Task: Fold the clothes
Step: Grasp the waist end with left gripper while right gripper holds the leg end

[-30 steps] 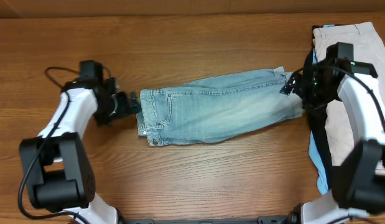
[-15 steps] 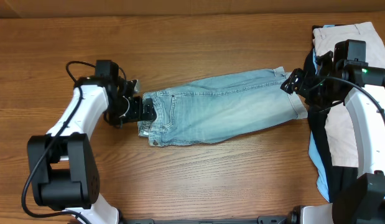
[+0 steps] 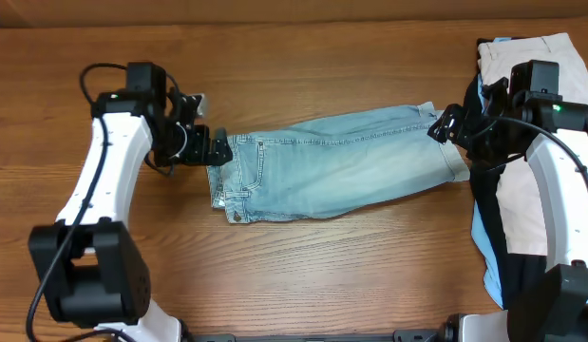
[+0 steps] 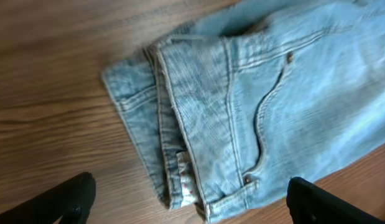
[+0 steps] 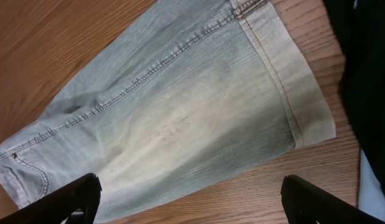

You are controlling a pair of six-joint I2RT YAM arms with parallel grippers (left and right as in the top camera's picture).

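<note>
While the denim shorts (image 3: 331, 166) lie flat across the middle of the table (image 3: 303, 275), each arm stands at one end of them.

Overhead: the shorts are doubled lengthwise, with the waist to the robot's left and the cuffed hem to its right. The left gripper (image 3: 213, 150) sits at the waist edge and the right gripper (image 3: 445, 126) at the upper hem corner. This layout suits an end-to-end fold, one arm per end. Beige shorts (image 3: 559, 62), a black garment (image 3: 490, 204) and a sky-blue garment (image 3: 479, 242) are stacked at the right edge, just beside the hem but not on it. They are probably parked there to leave working room.

Left wrist: the waist end (image 4: 180, 124) fills the frame, layers stacked, front pocket seam and rivets showing. The two fingers (image 4: 68, 199) are spread wide at the lower corners with nothing between them, so there is no grasp.

Right wrist: the cuffed hem (image 5: 285, 81) lies smooth on the wood, with black cloth at the frame's right edge. The fingers (image 5: 316, 199) are likewise spread wide and empty, above the leg panel.

Judgement: the lengthwise fold is done and the crosswise fold is not yet made. Risks are pinching only the top layer at the waist, or catching the black garment along with the hem.
</note>
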